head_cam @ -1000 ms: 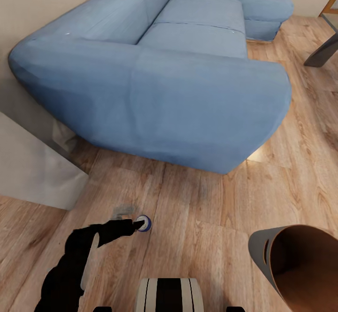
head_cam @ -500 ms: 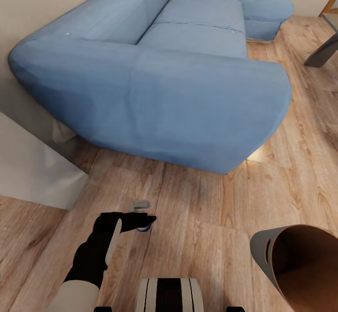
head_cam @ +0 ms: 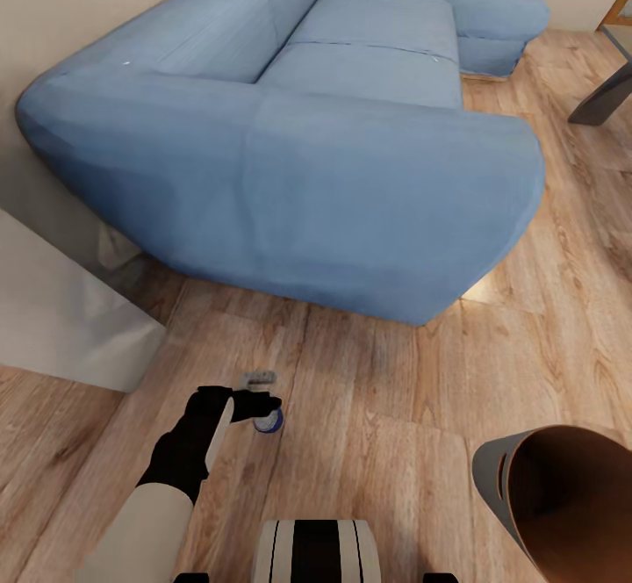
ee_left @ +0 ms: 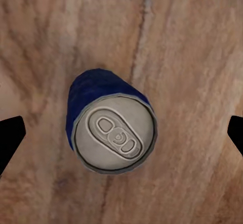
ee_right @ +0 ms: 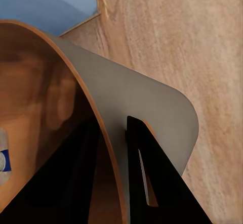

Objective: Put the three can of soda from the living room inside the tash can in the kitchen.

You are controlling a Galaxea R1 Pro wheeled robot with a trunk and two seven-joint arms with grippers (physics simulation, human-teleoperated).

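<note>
A blue can of soda (ee_left: 114, 138) with a silver top stands upright on the wood floor, just in front of the sofa's arm. My left gripper (ee_left: 121, 135) hangs straight above it, open, with one fingertip (ee_left: 10, 138) on each side and well apart from the can. In the head view the can (head_cam: 270, 425) peeks out under the left gripper (head_cam: 263, 394). The tash can (head_cam: 562, 495), grey outside and brown inside, is held tilted at lower right. My right gripper (ee_right: 114, 125) is shut on its rim (ee_right: 101, 113), one finger inside, one outside. A small pale-and-blue thing (ee_right: 3, 158) lies inside it.
The big blue sofa (head_cam: 351, 170) fills the space ahead. A grey block (head_cam: 53, 320) stands at the left. A dark furniture leg (head_cam: 606, 96) shows at the far right. Open wood floor (head_cam: 395, 407) stretches between the can and the bin.
My left arm has swung up from a low reach beside the can and now points down over it. The bin has sunk slightly in the head view.
</note>
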